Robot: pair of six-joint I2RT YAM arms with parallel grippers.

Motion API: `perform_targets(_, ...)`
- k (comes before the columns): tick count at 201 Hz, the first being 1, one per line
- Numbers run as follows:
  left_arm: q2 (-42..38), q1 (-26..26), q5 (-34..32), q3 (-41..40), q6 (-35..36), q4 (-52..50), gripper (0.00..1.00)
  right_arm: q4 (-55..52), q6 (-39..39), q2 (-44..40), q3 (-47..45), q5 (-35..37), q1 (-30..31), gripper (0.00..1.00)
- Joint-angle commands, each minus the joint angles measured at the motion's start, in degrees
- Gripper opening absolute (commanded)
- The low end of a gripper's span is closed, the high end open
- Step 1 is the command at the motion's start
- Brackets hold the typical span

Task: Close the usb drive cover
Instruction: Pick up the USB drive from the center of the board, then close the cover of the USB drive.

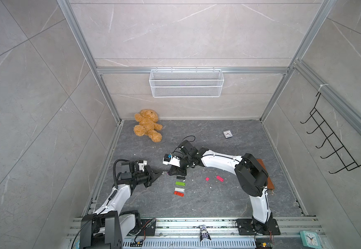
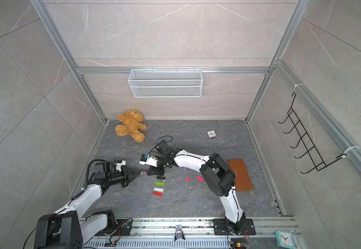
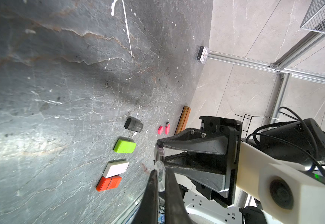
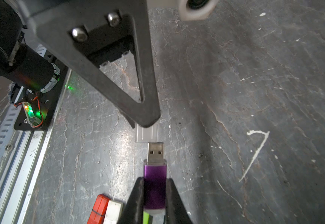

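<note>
My right gripper is shut on a purple usb drive, whose bare metal plug points away from the fingers. A small gap beyond the plug sits the clear cover, in line with it. My left gripper is shut on that cover, which shows between its two dark fingers. In both top views the left gripper and the right gripper meet tip to tip low over the floor, with the drive between them.
A row of black, green, white and red drives lies just in front of the grippers. A pink drive and its cap lie to the right. A teddy bear, small clock and brown wallet lie farther off.
</note>
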Motion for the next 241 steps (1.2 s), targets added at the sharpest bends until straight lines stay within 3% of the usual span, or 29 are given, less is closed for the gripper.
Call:
perform_targets(1,-0.9,-0.4,1.0,2.1,1.3,-0.4,0.00,-0.7,0.7,-2.0,-0.1,-1.9,-0.1,0.15)
perform_targets(150,-2.4,-1.2,0.7,0.4,-1.1,2.2,0.00,1.2,3.2,-2.3,-0.1,-3.6,0.0,0.15)
perform_targets(241,-3.0,-1.4,-0.6,1.0,1.0,0.0,0.00,1.4,2.6,-4.2,-1.9,-2.4,-0.1,0.14)
